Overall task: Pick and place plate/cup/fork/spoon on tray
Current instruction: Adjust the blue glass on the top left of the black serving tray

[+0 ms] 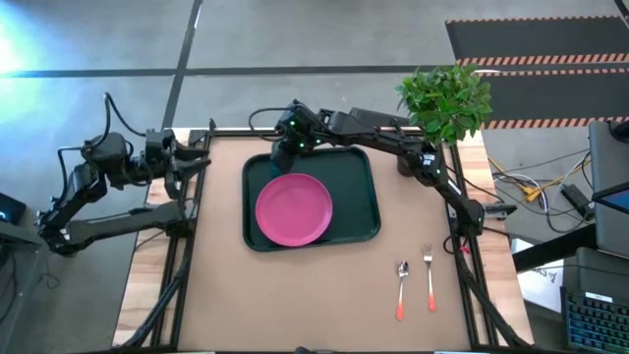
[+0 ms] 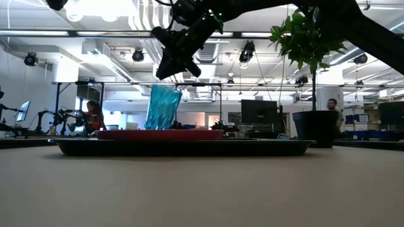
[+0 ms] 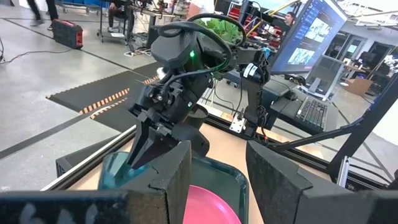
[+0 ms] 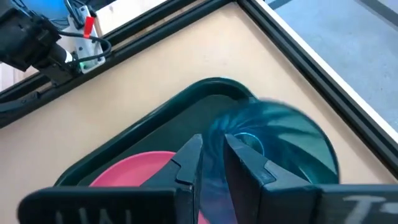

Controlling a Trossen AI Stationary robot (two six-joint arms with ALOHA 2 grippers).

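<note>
Your tray (image 1: 366,206) sits in the middle of the table (image 1: 324,295) and holds two things. The pink plate (image 1: 293,208) lies flat in its near half. The teal cup (image 2: 163,108) stands in the tray's far left corner, just behind the plate, leaning a little.

Your right gripper (image 4: 212,157) is over that corner. Its fingers are only narrowly apart, straddling the cup's rim; you cannot tell whether they grip it.

The spoon (image 1: 402,288) and fork (image 1: 429,278) lie side by side on the bare table, well apart from the tray, near the front right. A potted plant (image 1: 445,98) stands at the far right corner.

Your left gripper (image 1: 195,165) waits at the table's left edge, fingers spread and holding nothing.
</note>
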